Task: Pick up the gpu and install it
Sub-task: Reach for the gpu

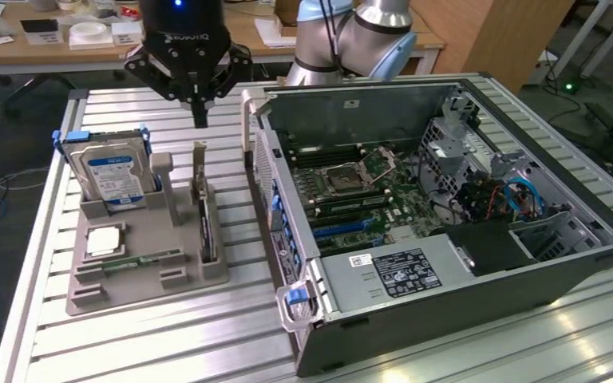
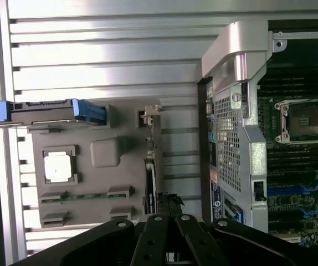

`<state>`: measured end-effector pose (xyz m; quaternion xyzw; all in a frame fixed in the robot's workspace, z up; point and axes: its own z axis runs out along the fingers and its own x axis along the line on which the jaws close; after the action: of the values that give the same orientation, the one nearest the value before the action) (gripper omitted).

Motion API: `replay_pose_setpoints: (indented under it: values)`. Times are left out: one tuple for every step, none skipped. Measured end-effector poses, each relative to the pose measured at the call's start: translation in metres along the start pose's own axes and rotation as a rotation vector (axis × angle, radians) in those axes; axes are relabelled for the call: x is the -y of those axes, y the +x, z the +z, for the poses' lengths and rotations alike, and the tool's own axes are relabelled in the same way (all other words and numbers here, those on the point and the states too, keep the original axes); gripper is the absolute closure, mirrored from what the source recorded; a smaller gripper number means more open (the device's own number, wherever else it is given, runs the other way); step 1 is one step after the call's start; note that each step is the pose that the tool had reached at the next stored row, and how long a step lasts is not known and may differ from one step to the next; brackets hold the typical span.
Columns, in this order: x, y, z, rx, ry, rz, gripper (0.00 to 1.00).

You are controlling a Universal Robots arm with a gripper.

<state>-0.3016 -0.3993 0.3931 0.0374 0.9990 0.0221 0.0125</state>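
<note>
Hovering over the slatted surface (image 1: 157, 343) in the exterior view, my hand (image 1: 200, 120) has its fingers pressed together on nothing, poised above the far end of the grey holder (image 1: 141, 291). The gpu (image 1: 207, 227) stands on edge in its slot on that holder, on the side nearest the open computer case (image 1: 477, 299). I judge nothing of the job done yet: the card is neither lifted nor seated in the case. My hand's body carries the word Robotiq. The hard drive (image 1: 115, 175) wears a blue label and the power supply (image 1: 354, 279) a black one with white print, neither of which I can read. In the wrist view my hand (image 2: 170, 202) closes to a point near the gpu (image 2: 149, 183), which shows edge-on as a dark strip in the holder (image 2: 103, 152); I cannot tell whether they touch. The case (image 2: 234, 138) lies just beside the holder, with a small sticker I cannot read.
</note>
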Motion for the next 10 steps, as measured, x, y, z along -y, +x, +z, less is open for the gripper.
replay_pose_setpoints:
  values:
    - [0.0002, 0.002, -0.0001, 0.0000, 0.0001, 0.000, 0.89]
    - [0.0003, 0.004, -0.0001, 0.0000, 0.0000, 0.000, 0.89]
    - [0.0004, 0.005, -0.0001, 0.0000, 0.0000, 0.000, 0.89]
    - [0.0006, 0.007, -0.0002, 0.0000, 0.0001, 0.000, 0.89]
    - [0.0007, 0.009, -0.0002, 0.0000, 0.0000, 0.000, 0.89]
    - [0.0009, 0.011, -0.0003, 0.0000, 0.0001, 0.000, 0.89]
    - [0.0010, 0.012, -0.0003, 0.0000, 0.0001, 0.000, 0.89]
    - [0.0012, 0.014, -0.0004, -0.0001, 0.0001, 0.000, 0.89]
    - [0.0013, 0.016, -0.0004, 0.0000, 0.0001, 0.000, 0.89]
    - [0.0015, 0.017, -0.0004, 0.0000, 0.0000, 0.000, 0.89]
